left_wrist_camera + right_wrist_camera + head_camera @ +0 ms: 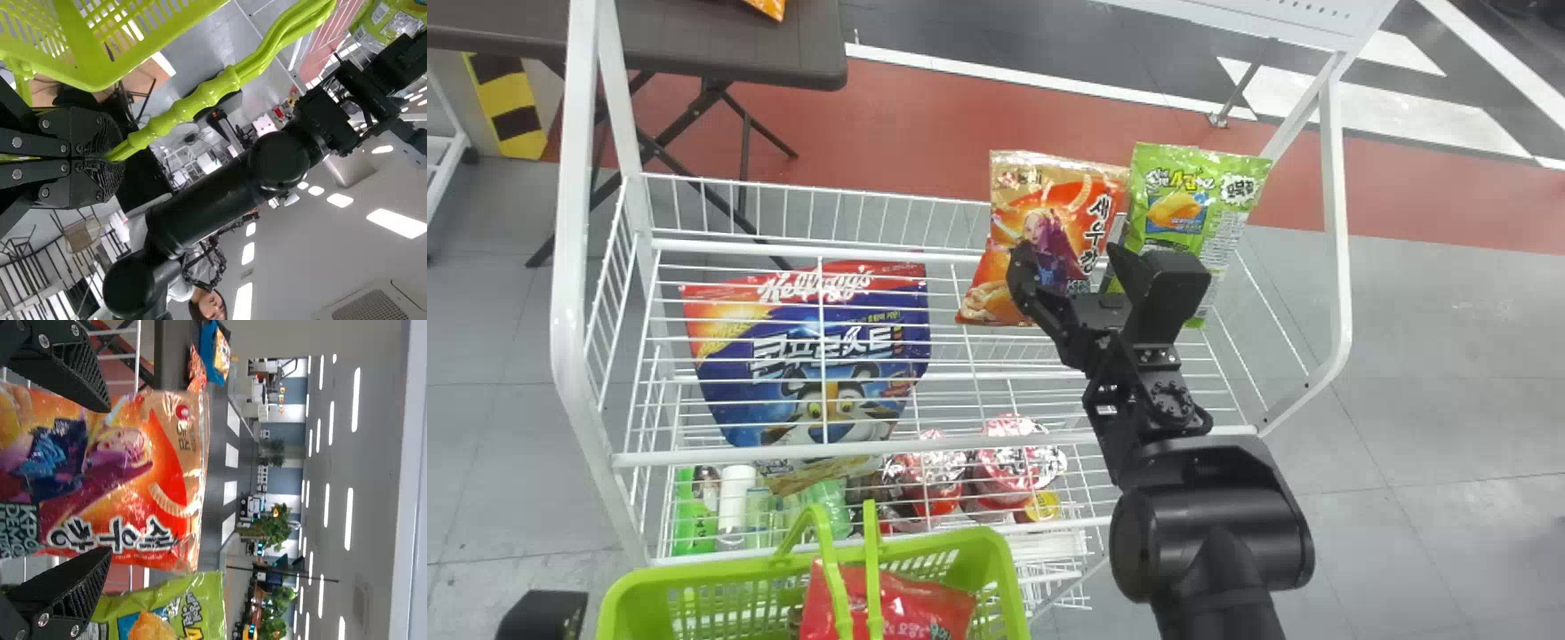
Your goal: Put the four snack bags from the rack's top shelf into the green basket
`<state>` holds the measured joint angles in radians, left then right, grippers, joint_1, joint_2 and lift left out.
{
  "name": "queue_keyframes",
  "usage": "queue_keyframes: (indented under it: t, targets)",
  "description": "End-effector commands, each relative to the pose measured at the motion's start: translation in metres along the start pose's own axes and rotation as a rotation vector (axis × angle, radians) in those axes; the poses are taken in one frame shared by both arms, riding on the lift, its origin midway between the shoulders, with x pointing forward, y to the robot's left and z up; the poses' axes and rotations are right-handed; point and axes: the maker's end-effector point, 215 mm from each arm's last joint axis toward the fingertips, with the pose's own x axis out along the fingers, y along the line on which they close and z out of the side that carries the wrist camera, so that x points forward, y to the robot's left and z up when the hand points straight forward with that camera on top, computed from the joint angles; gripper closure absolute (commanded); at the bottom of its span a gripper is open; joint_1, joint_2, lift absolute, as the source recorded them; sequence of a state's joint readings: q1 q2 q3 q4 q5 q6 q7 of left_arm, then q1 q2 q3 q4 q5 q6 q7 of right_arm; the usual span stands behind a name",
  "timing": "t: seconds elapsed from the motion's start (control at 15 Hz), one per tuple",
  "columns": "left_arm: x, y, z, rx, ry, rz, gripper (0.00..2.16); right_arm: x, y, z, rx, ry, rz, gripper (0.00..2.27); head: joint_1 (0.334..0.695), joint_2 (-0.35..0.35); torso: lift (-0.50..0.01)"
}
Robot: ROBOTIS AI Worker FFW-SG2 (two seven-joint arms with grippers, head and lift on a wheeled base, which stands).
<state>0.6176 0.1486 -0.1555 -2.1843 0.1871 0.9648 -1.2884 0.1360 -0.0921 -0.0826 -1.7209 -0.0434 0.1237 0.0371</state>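
Note:
My right gripper is over the rack's top shelf, in front of an orange snack bag that stands upright beside a green snack bag. In the right wrist view, the orange bag lies between the spread fingers of the right gripper, with the green bag next to it. The green basket holds a red bag. In the left wrist view, my left gripper is shut on the handle of the basket.
A large blue cereal bag shows through the top shelf's wires at the left. Red cups and bottles stand lower in the rack. White posts rise at the rack's sides. A dark table stands behind it.

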Motion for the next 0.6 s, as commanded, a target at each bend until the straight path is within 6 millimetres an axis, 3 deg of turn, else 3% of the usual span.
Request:
queue_keyframes:
  t: [0.0, 0.07, 0.2, 0.53]
  targets:
    - [0.001, 0.001, 0.002, -0.007, 0.013, -0.002, 1.75, 0.008, -0.011, -0.015, -0.012, 0.051, -0.009, 0.23, 0.695, -0.350, 0.000]
    - [0.001, 0.002, 0.002, -0.012, 0.020, 0.000, 1.75, 0.009, -0.014, -0.019, -0.020, 0.069, -0.008, 0.56, 0.695, -0.350, 0.000]
    - [0.001, 0.003, 0.001, -0.013, 0.021, 0.001, 1.75, 0.008, -0.006, -0.037, -0.027, 0.135, 0.028, 1.91, 0.695, -0.350, 0.000]
    - [0.001, 0.002, 0.002, -0.012, 0.020, 0.000, 1.75, -0.003, -0.008, -0.023, -0.013, 0.086, 0.040, 2.05, 0.695, -0.350, 0.000]
